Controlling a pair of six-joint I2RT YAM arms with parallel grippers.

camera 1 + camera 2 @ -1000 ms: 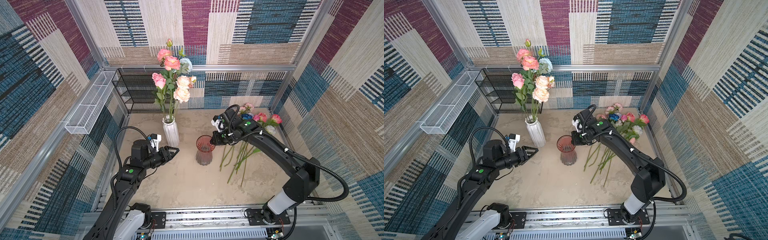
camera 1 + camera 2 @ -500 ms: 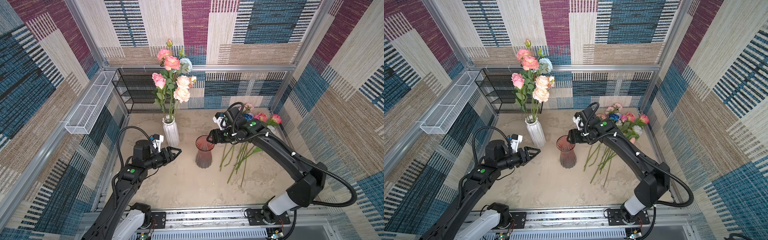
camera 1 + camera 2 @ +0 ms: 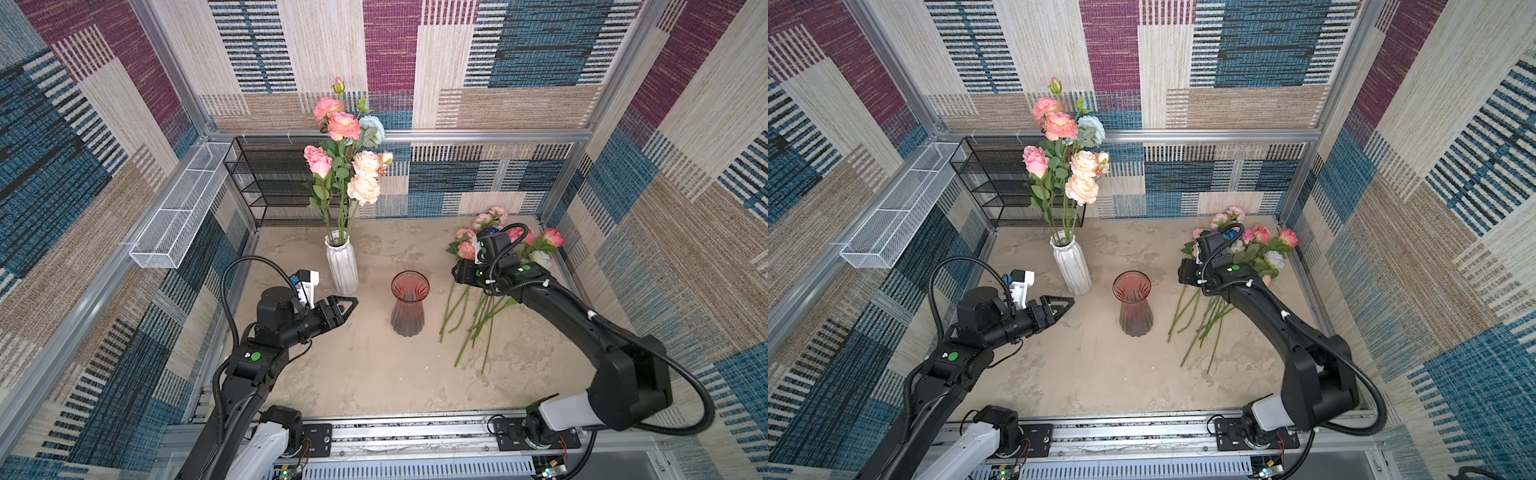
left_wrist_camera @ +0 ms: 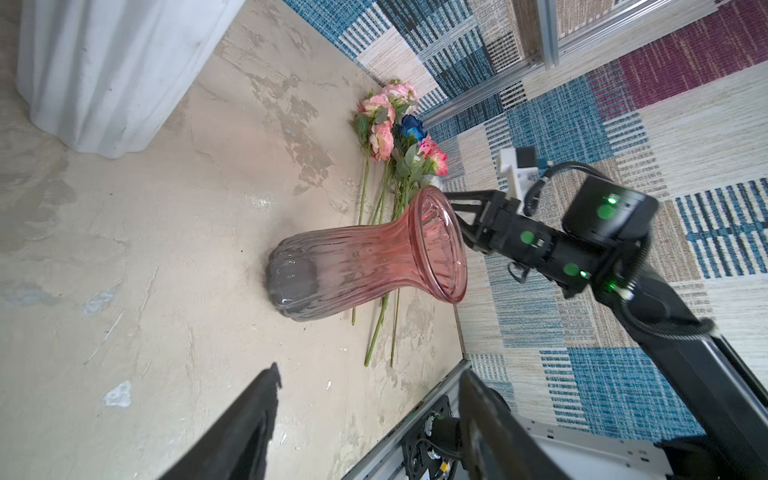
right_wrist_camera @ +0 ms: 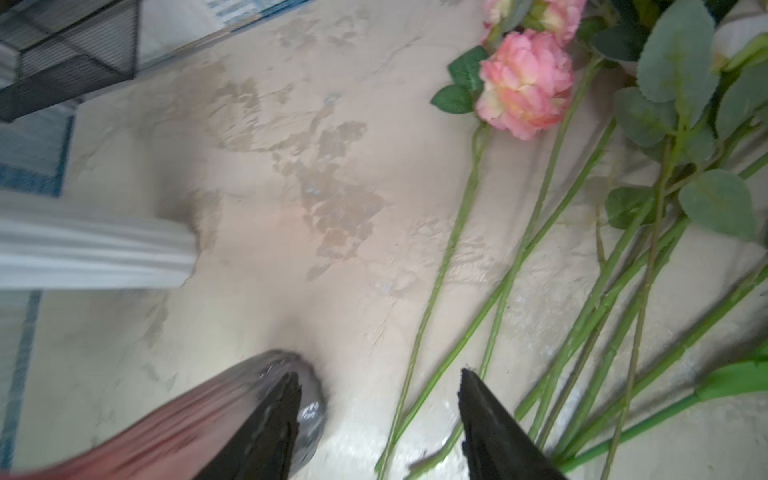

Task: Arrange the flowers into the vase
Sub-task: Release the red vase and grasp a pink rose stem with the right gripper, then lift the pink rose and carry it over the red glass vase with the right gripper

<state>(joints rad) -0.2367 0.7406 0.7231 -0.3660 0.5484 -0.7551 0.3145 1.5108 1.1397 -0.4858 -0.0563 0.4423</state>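
Left claw [image 3: 350,306] hangs over the surface [image 3: 374,374] in front of the white vase [image 3: 341,268], pointing at the pink vase [image 3: 409,307]. It is spread wide and empty, and the left wrist view confirms it.

Both top views show the other claw's fingers to the left of its wrist. The right wrist view shows the right claw [image 5: 379,374] spread, well above green stems beside the pink vase. That view is blurry, but no stem looks gripped.

One bunch [image 3: 363,189] stands upright in the white vase. The loose flowers [image 3: 540,257] lie flat to the right of the pink vase, which is upright and empty. The left wrist view shows a dark blue head [image 4: 411,126] clearly.
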